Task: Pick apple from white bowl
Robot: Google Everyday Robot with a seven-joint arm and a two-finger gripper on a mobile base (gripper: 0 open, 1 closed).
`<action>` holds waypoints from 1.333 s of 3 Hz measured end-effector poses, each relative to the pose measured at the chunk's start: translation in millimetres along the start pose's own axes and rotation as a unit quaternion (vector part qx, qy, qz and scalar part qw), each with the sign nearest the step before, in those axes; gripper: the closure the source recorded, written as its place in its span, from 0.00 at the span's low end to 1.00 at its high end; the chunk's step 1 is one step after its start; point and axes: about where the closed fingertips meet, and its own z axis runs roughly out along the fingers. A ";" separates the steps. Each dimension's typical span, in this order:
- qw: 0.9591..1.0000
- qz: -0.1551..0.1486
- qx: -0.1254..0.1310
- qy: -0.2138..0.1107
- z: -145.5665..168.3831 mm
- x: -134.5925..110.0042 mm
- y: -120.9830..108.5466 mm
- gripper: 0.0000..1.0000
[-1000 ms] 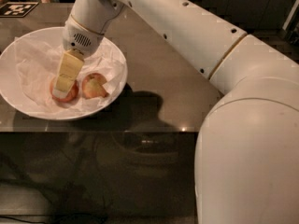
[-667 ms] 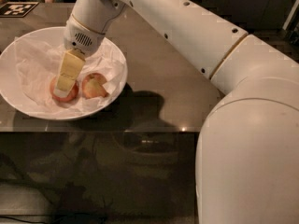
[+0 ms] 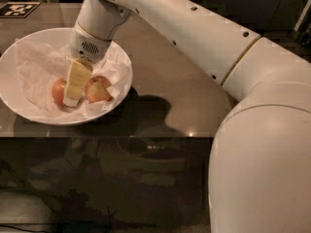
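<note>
A big white bowl sits on the left side of the dark table. Crumpled white paper lies inside the bowl. The apple rests on the paper, near the middle of the bowl and a little to the near side. It is round and red-orange.

The gripper is just to the right of the apple. It points down into the bowl, tilted a bit to the left, and its yellow tip is still above the paper. The yellow part hides the right side of the apple, so the two look like they touch. It cannot be told if the gripper is squeezing the apple or not.

Right of the gripper lies a smaller apple with a pale patch. It is very close to the gripper too.

The white arm comes from the big round part at the near right. It goes up and to the far left over the table, then bends down over the bowl.
</note>
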 end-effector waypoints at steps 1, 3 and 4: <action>1.000 -0.018 0.004 0.014 6.7 7.6 -5.0 0.00; 0.999 -0.026 -0.019 0.024 22.4 15.4 -14.2 0.00; 0.999 -0.024 -0.045 -0.003 34.5 5.4 -9.4 0.15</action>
